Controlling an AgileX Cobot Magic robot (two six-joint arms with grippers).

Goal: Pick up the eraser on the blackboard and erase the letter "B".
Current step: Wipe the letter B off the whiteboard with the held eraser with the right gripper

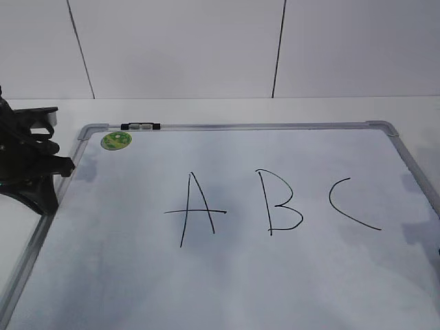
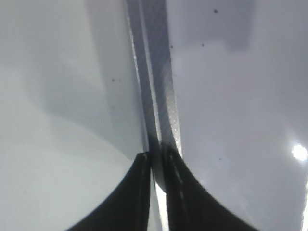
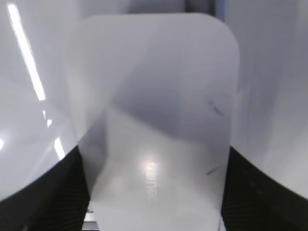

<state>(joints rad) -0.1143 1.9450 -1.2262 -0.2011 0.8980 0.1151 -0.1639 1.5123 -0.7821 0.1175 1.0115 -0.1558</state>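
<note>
The blackboard point(image 1: 227, 289), a white board with a grey frame, lies flat. The black letter "B" point(image 1: 282, 203) is drawn at its middle, whole and unsmudged. The white eraser point(image 3: 154, 110) with faint grey print fills the right wrist view. My right gripper point(image 3: 154, 192) is shut on its two long sides. Neither the right gripper nor the eraser shows in the exterior view. My left gripper point(image 1: 65, 167) is shut and empty over the board's left frame rail point(image 2: 154, 72), fingertips point(image 2: 156, 159) together.
A black "A" point(image 1: 196, 210) is left of the "B" and a black "C" point(image 1: 347, 203) right of it. A round green sticker point(image 1: 115, 141) and a small black-and-clear clip point(image 1: 140, 126) sit at the board's far left corner. A white wall stands behind.
</note>
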